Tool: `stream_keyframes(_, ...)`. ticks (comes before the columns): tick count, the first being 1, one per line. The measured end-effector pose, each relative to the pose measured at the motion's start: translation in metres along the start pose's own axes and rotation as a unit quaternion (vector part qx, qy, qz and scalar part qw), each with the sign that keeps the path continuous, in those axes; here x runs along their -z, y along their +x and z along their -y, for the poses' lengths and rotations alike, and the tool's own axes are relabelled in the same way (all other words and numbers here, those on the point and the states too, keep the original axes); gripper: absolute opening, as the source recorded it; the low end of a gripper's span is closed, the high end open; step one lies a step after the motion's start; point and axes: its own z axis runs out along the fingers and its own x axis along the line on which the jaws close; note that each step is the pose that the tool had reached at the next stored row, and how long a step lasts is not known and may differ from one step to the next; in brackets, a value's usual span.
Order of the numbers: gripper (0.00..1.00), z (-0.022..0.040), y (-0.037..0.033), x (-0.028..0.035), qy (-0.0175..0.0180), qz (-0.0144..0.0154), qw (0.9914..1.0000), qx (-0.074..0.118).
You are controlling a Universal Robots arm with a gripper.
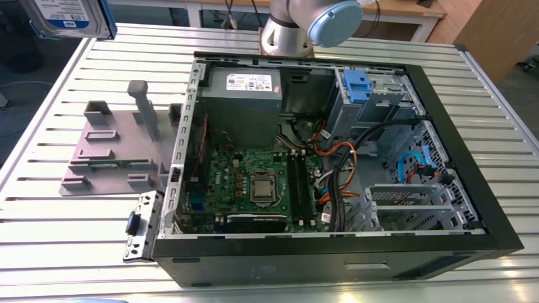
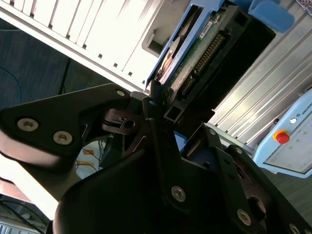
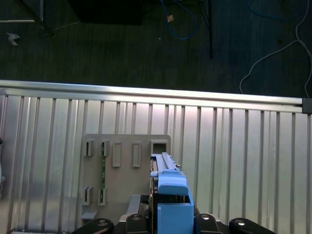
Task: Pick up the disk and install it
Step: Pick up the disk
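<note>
The disk (image 1: pixel 65 17) hangs high above the table's far corner at the exterior view's left, showing its silver face, white label and blue bracket. In the second wrist view the disk (image 2: pixel 200 48) shows edge-on, with its green circuit board and connector, and my gripper (image 2: pixel 161 105) is shut on its lower end. In the first wrist view the blue bracket of the disk (image 3: pixel 170 197) sticks out between the black fingers (image 3: pixel 100 225). It is held above the grey fixture plate (image 3: pixel 126 161).
An open computer case (image 1: pixel 471 145) lies on the slatted metal table (image 1: pixel 50 252), with a motherboard, cables and a drive bay holding a blue clip (image 1: pixel 358 85). The grey fixture plate (image 1: pixel 110 151) with upright posts stands to its left. The arm's base (image 1: pixel 286 31) is behind the case.
</note>
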Motion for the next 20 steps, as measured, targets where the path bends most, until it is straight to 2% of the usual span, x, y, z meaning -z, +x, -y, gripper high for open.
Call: stream_keyframes(20, 0.37, -0.0001, -0.0001, 0.0035, 0.0001, 0.0000, 1.00000, 0.000)
